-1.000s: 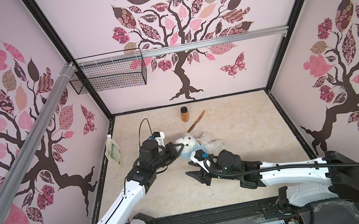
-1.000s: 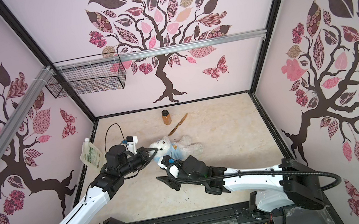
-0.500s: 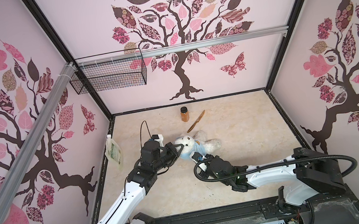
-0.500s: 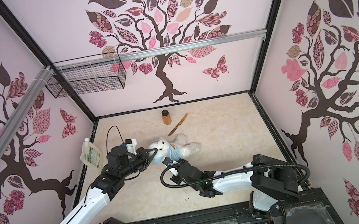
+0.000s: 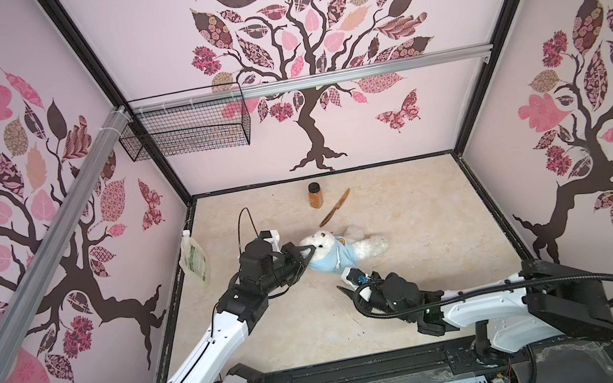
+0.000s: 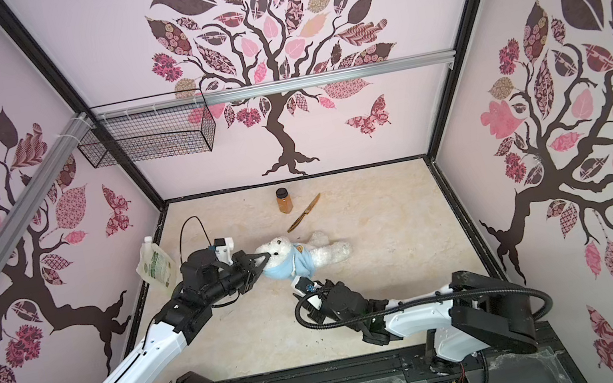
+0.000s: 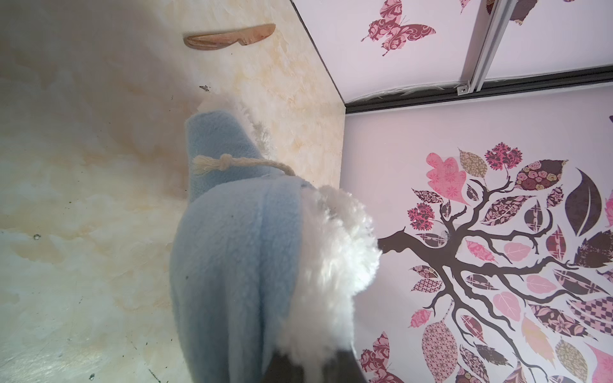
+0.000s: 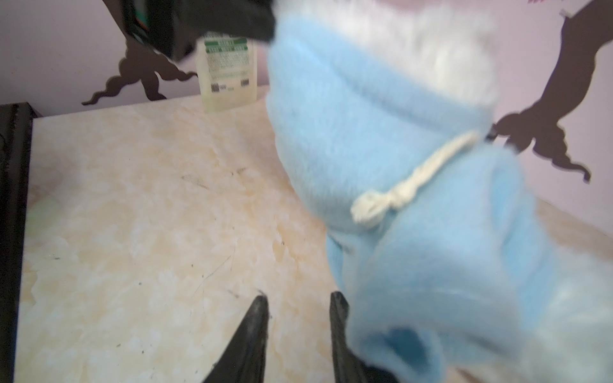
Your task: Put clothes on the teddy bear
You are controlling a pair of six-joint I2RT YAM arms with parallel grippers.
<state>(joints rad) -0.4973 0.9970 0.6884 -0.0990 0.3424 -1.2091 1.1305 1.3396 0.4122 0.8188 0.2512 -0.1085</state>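
- The bear (image 5: 323, 241) is held up over the middle of the desk (image 5: 435, 263). Its head points to the left edge and its legs to the right edge.
- A blue shirt (image 5: 333, 259) covers its torso. You have no view good enough to tell whether the near arm is through its sleeve.
- Your left gripper (image 5: 307, 253) is clamped on the bear's head, by the ear.
- Your right gripper (image 8: 298, 298) has its jaws apart and holds nothing. It sits just beside the shirt's near edge, and one finger brushes the fleece.
- Risk: the left hold is on soft fur. A hard tug on the shirt from the right could pull the head free.
- Risk: the right jaws could close on the drawstring (image 8: 411, 180) instead of the hem. That would bunch the shirt rather than draw it down.
- Risk: the right wrist view is blurred, so you could misjudge where the fabric edge lies.
- Risk: moving the bear toward the far edge could knock the knife (image 5: 335, 207) or tip the jar (image 5: 315, 195).
- Count: one bear, one shirt, one jar, one knife, one pouch (image 5: 194, 262) at the left edge, one basket (image 5: 184, 126) and two grippers.
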